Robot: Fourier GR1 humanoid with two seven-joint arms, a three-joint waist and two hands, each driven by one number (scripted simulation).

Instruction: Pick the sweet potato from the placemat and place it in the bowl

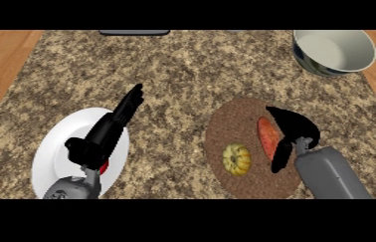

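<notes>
ok so rn I'm working the pick. Using the brown round placemat (220,136) as my landmark for everything. The sweet potato (267,135) is lying on the right half of the mat, long and orange-red, running roughly top to bottom. My right hand (294,129) is sitting right over its right side, fingers curling down around it, thumb reaching along the lower edge. Looks like I'm closing on it, but tbh I can't say it's off the mat yet, prob still resting there.

There's also a little yellow squash (236,159) on the mat, lower left of the potato, just beside it but not touching afaict. So I'm trying to keep my fingers on the potato side only and not bump that thing.

The bowl (356,61) is up and to the right of the mat, well apart from it, tilted so I'm seeing inside.

My left hand (106,136) is way off to the left of the mat, hovering over a white plate (51,156), fingers straight and relaxed, holding nothing, w/ something red peeking out under it.

Imo the trick here: wrap the potato mid-length so it isn't tipping, lift straight up before swinging toward the bowl, and clear the rim before letting go.
</notes>
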